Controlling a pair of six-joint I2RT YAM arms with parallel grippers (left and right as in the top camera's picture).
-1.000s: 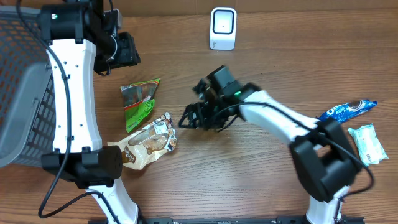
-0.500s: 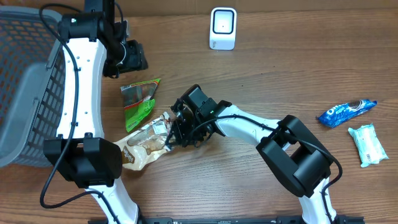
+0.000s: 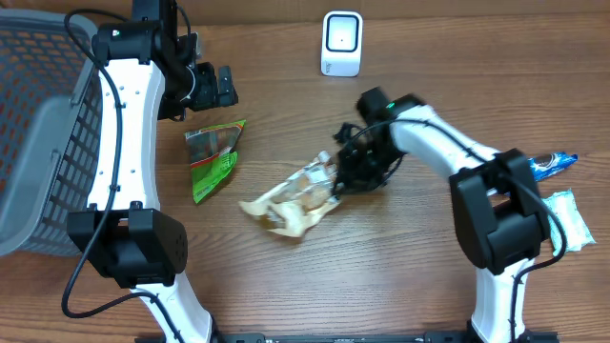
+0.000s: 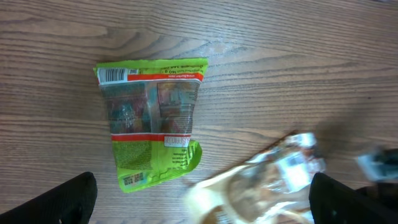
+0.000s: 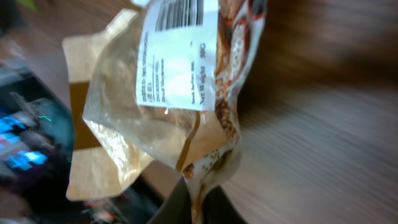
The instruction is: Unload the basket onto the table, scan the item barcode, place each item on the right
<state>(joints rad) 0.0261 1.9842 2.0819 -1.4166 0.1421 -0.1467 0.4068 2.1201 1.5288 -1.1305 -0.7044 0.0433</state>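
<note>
Snack pouch (image 3: 291, 202) is pinched at its right end by the right gripper (image 3: 345, 176) at the centre of the overhead frame. A second ago it was lying lower left, just beside the green packet (image 3: 213, 157), from which it is now parted. Its barcode label (image 5: 177, 53) is shown in the right wrist view. The left gripper (image 3: 221, 86) is spread wide at upper left. Bare wood is left between pouch and scanner (image 3: 342, 43) at the top edge; the basket (image 3: 38, 143) is set at the left edge.
</note>
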